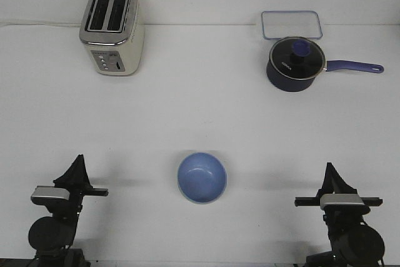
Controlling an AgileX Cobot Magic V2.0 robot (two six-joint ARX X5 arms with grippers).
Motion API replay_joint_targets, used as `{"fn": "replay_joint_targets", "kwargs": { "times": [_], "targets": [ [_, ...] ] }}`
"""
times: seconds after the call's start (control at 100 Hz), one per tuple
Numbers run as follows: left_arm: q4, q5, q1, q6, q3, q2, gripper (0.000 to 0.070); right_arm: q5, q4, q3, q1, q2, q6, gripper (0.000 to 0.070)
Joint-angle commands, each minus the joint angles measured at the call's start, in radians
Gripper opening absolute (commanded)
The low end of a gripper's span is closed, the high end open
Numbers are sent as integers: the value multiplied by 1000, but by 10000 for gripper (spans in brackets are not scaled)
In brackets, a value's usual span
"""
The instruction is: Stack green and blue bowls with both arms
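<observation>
A periwinkle blue bowl (202, 177) sits upright on the white table, near the front and in the middle. No green bowl shows in the front view. My left gripper (79, 162) is at the front left, well to the left of the bowl. Its fingers meet in a point and hold nothing. My right gripper (329, 170) is at the front right, well to the right of the bowl. It is also closed to a point and empty. The bowl lies about midway between the two grippers.
A cream and silver toaster (112, 30) stands at the back left. A dark navy saucepan (295, 64) with a lid and a long handle pointing right stands at the back right. A clear rectangular container (291, 24) is behind it.
</observation>
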Motion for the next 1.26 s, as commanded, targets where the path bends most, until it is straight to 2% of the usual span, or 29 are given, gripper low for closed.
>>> {"fn": "replay_joint_targets", "kwargs": {
  "times": [0.0,0.11,0.17,0.38,0.46,0.74,1.25],
  "targets": [
    [13,0,1,-5,-19,-2,13,-29,34,-57,-30,-14,-56,5],
    [13,0,1,-5,-19,-2,13,-124,100,-161,-62,-42,-114,5],
    [13,0,1,-5,-19,-2,13,-150,130,-207,-68,-42,-138,5],
    [14,0,1,-5,-19,-2,13,-148,231,-327,-71,-42,-135,5],
    [12,0,1,-5,-19,-2,13,-149,221,-326,-74,-42,-132,5],
    [13,0,1,-5,-19,-2,13,-148,325,-326,-74,-42,-131,5],
    [13,0,1,-5,-19,-2,13,-148,350,-326,-74,-42,-131,5]
  ]
}}
